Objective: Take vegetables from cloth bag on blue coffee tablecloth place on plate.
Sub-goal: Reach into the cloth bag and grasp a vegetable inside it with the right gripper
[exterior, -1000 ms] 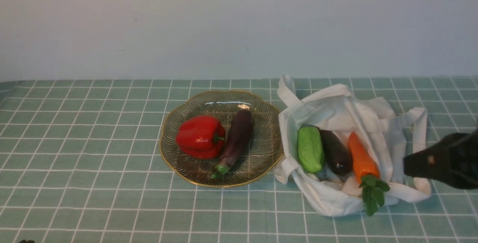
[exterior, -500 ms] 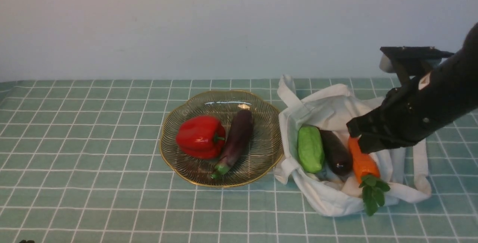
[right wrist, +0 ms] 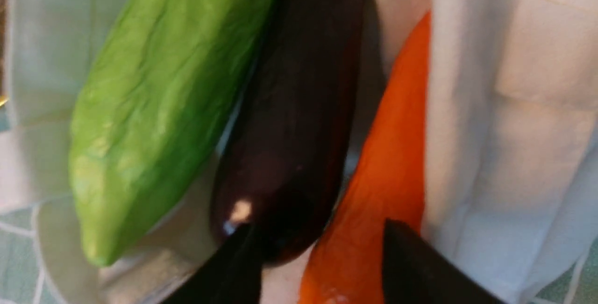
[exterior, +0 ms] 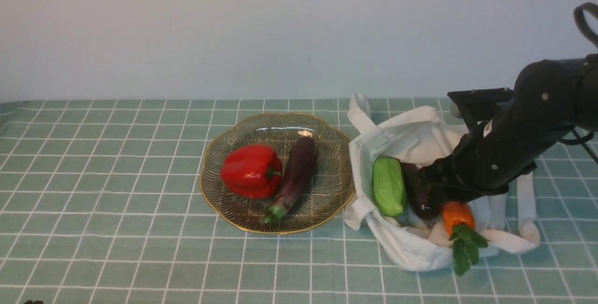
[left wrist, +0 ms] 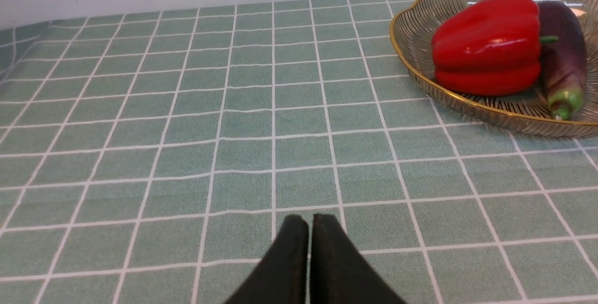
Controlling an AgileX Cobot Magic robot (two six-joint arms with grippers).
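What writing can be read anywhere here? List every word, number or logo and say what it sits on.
No readable text in any view.
Pale sticker on the right arm: too small to read.
Bag, plate, tablecloth, vegetables: no print, labels or numbers visible.

Left tool (left wrist: 309,223) closed, right tool (right wrist: 320,241) spread.
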